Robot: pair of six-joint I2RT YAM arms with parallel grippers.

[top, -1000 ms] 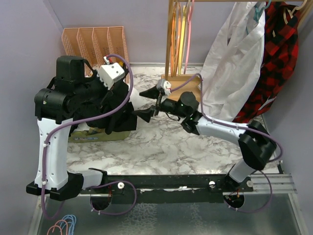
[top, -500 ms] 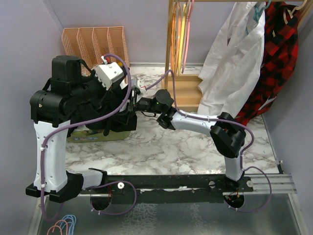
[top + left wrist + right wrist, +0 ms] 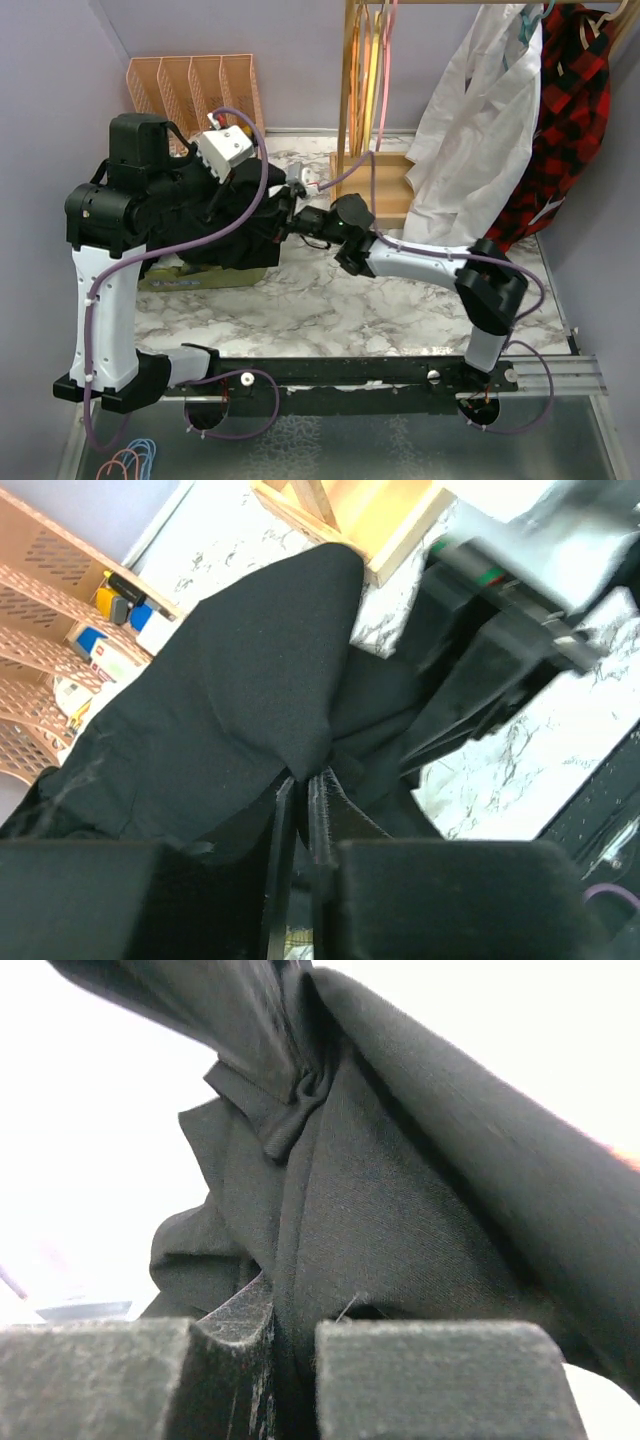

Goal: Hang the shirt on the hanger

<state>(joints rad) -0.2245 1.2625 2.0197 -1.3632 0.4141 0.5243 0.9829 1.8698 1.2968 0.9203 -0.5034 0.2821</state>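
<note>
Marbled bench (image 3: 330, 300) up front, and both arms meet at centre left of the frame. Right tool (image 3: 288, 1335), spread wide and clear a second ago, has gone in and now bites a fold of the shirt (image 3: 235, 235). Left tool (image 3: 300, 785) stays clamped on the cloth too, holding the bundle up. With two grips, spreading looks possible. Hanger (image 3: 384, 70) waits on the rack (image 3: 350, 80), top centre, untouched.

Nothing legible in this moment.
Blue print on the box (image 3: 195, 281) at nine o'clock is too blurred to make out.
</note>
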